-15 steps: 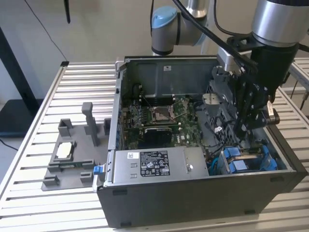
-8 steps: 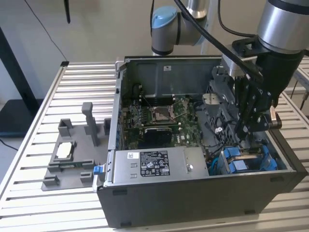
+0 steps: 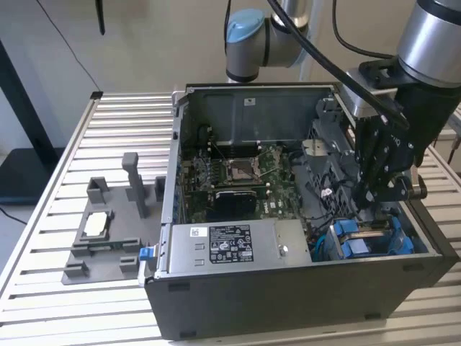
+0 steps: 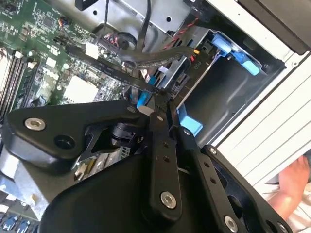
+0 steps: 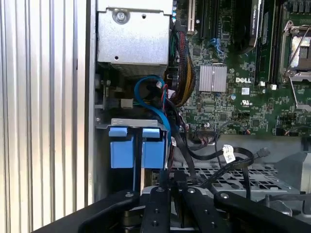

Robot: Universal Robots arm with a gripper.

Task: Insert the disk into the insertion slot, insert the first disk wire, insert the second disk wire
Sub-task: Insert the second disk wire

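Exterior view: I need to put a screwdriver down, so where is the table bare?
Bare slats lie beyond the grey fixture tray, toward the table's far edge, and along its near edge. Crowded: inside the PC case, around the tool.

— Where do the cameras sit?
— The exterior view looks down from above and in front at the open PC case (image 3: pixel 288 216) on a slatted table (image 3: pixel 86 303), from a moderate distance.
— And the wrist ones?
— Both ride close behind the gripper (image 4: pixel 163 104), looking into the case. Both share the blue tabs (image 5: pixel 133 145) of the disk (image 4: pixel 233 51) and the motherboard (image 5: pixel 233 82).
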